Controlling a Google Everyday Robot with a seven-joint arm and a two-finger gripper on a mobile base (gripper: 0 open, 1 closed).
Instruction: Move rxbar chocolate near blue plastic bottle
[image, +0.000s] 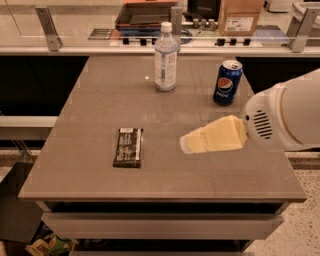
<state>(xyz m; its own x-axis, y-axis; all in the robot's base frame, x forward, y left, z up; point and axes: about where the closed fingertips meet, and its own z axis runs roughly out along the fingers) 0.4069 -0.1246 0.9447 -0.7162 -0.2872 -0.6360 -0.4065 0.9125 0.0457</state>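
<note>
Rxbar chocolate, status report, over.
Gripper over the table, right of the rxbar chocolate, apart from it. Bar flat, ungrasped. Blue plastic bottle upright at the back; Pepsi can to its right, not between them.

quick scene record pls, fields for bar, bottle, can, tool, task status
bar: lies flat on the table, front left, nothing touching it
bottle: upright, back centre
can: upright, right of the bottle, apart from it
tool: over the table, right of the bar, tip pointing toward it, not touching
task status: not yet done; bar lies well in front of the bottle
</note>
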